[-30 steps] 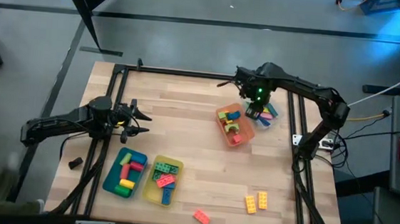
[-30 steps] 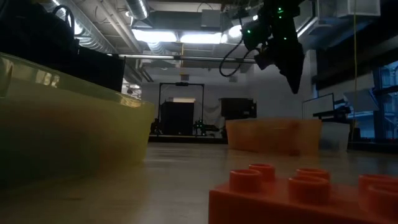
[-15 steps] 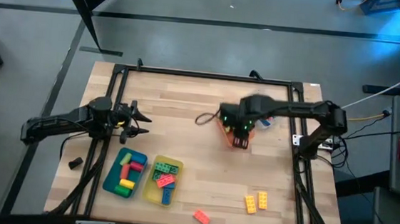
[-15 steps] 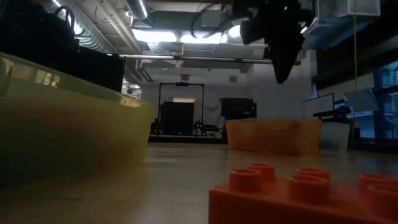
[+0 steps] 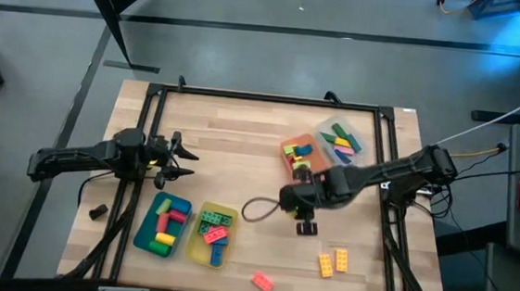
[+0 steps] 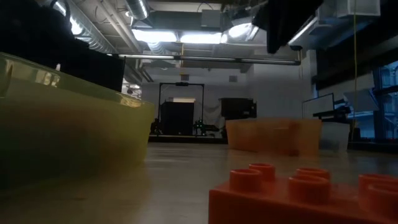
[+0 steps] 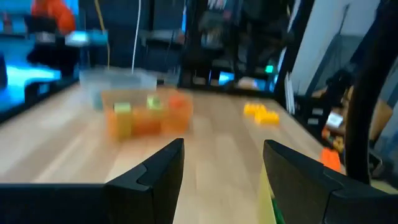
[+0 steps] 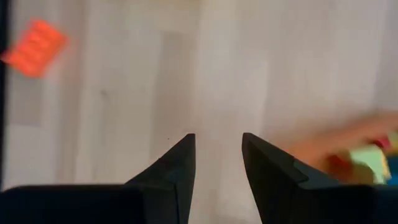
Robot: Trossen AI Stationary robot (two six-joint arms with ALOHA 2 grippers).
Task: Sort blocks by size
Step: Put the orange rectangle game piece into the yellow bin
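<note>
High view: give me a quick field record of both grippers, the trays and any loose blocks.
left gripper: open, empty, waiting at the table's left edge
right gripper: open, empty, over bare table mid-right
teal tray: holds blocks
yellow tray: holds blocks
orange tray: holds blocks
clear tray: holds blocks
loose blocks: yellow pair, one red block, near the front edge

Workshop room around a pale wood tabletop [image 5: 241, 153]

Grey floor [image 5: 249, 52] surrounds it; overhead, bright ceiling lights [image 6: 180, 36] and exposed ducts [image 6: 106, 28]. A dark frame rack [image 6: 180, 109] stands at the far wall, with a window [image 6: 385, 102] beside.
</note>
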